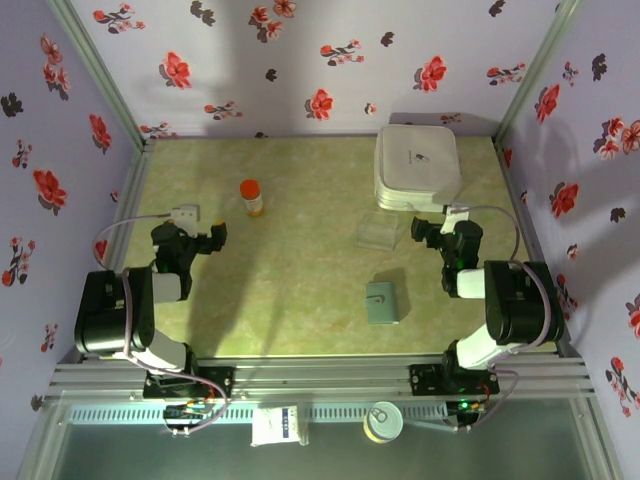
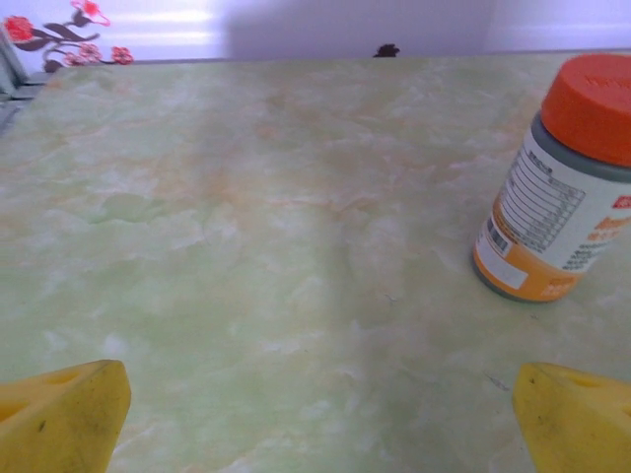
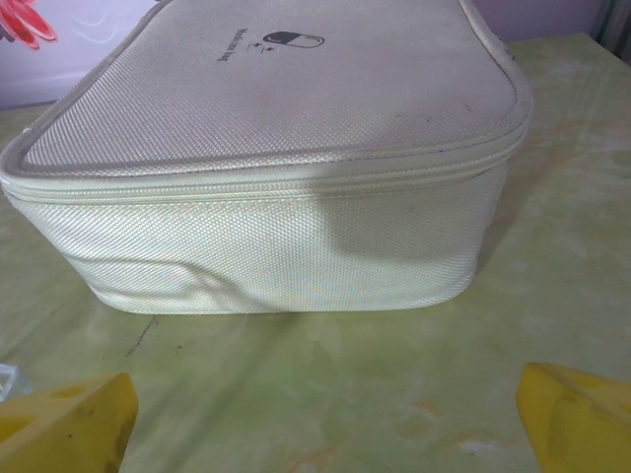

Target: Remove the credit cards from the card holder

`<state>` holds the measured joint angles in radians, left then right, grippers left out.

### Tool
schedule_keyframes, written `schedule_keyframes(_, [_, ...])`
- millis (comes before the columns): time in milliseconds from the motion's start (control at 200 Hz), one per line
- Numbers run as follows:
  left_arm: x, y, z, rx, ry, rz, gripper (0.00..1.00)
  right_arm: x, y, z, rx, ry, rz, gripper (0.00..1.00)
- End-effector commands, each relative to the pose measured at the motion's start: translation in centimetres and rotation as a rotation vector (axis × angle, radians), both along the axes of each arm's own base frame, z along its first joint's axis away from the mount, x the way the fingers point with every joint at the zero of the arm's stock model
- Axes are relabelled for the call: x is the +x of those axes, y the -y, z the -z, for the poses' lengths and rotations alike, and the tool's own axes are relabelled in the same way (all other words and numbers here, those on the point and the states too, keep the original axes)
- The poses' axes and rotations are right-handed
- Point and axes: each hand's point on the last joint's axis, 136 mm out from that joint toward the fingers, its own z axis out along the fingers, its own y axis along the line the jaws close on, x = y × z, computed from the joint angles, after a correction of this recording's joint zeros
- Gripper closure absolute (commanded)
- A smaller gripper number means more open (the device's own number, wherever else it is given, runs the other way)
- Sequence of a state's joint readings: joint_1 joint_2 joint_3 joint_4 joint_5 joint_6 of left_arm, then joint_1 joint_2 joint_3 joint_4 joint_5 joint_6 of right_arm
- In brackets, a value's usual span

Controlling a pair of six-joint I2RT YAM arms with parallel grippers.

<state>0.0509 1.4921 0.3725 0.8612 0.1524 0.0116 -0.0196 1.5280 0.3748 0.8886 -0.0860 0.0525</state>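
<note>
Gaping left end effector faces bottle; gaping right end effector faces white case.

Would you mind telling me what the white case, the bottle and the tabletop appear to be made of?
White case: woven fabric, matte, judging by the fine weave and the zip round the lid. Bottle: probably plastic, with a smooth orange cap and printed label. Tabletop: smooth, faintly shiny surface with a green marble pattern; likely a printed sheet.
</note>
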Motion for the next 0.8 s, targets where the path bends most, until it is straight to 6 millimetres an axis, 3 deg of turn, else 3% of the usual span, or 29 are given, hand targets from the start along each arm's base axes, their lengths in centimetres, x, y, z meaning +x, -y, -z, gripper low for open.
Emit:
schedule_keyframes(0, [-0.2,-1.6,-1.6,0.0,0.017,-0.1,0.0,-0.3,0.5,-1.5,-0.025,0.01,0.032,0.01])
schedule_keyframes(285, [-0.6,-2.3,-5.0,-0.006,-0.046,-0.208,0.0,-0.7,-0.4,-3.9,0.001,-0.113,0.061,0.03])
schedule_keyframes(390, [-0.9,-1.9,-6.1,-0.05,-0.103,-0.216,0.0,-1.0,-1.4,-4.8,0.074,-0.184,0.068,0.1])
schedule_keyframes(515, [-1.5,-0.2,-7.7,-0.139,-0.173,-0.16,0.0,-1.8,-3.5,-5.2,0.176,-0.276,0.06,0.19])
schedule_keyframes(795, [-3.5,2.5,-10.7,-0.289,-0.351,-0.087,0.0,-3.9,-7.5,-4.3,0.229,-0.517,0.03,0.43])
